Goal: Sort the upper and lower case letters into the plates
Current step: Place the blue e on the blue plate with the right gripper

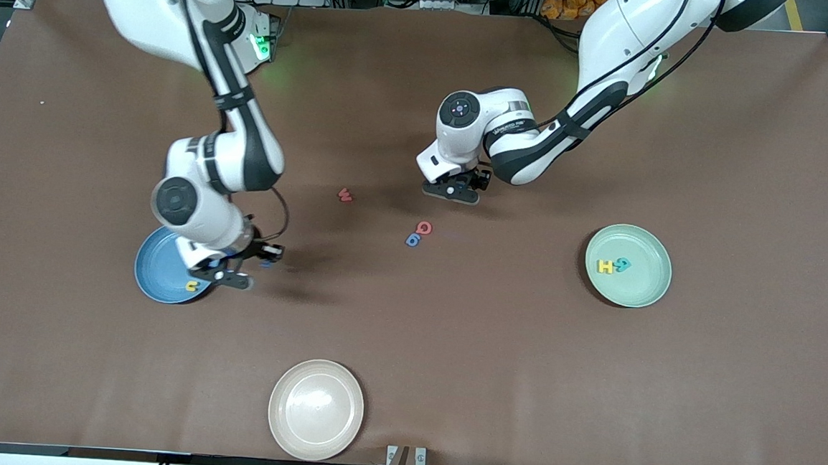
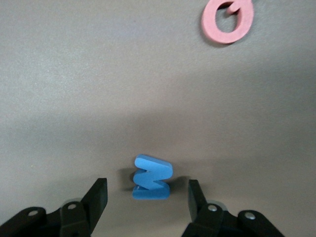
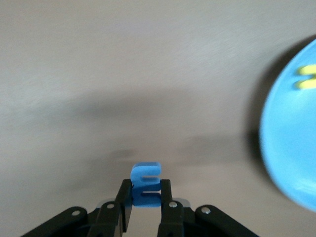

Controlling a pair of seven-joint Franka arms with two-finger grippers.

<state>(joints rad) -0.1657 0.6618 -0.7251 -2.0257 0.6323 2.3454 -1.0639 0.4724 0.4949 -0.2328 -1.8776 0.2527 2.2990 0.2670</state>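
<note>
My right gripper (image 3: 146, 185) is shut on a small blue letter (image 3: 146, 178) and hangs low over the table, beside the rim of the sky blue plate (image 1: 156, 274) (image 3: 291, 148). A yellow letter (image 1: 193, 286) lies in that plate. My left gripper (image 2: 147, 185) (image 1: 452, 192) is open, low over the table's middle. A blue zigzag letter (image 2: 152, 177) sits on the cloth between its fingers (image 2: 100, 195), apart from both. The mint green plate (image 1: 637, 293) holds a yellow H (image 1: 605, 266) and a teal letter (image 1: 623, 264).
A red w (image 1: 345, 195), a pink Q (image 1: 424, 227) (image 2: 228, 19) and a blue letter (image 1: 413, 239) lie loose near the left gripper. A beige plate (image 1: 315, 409) sits close to the front camera's edge of the brown table.
</note>
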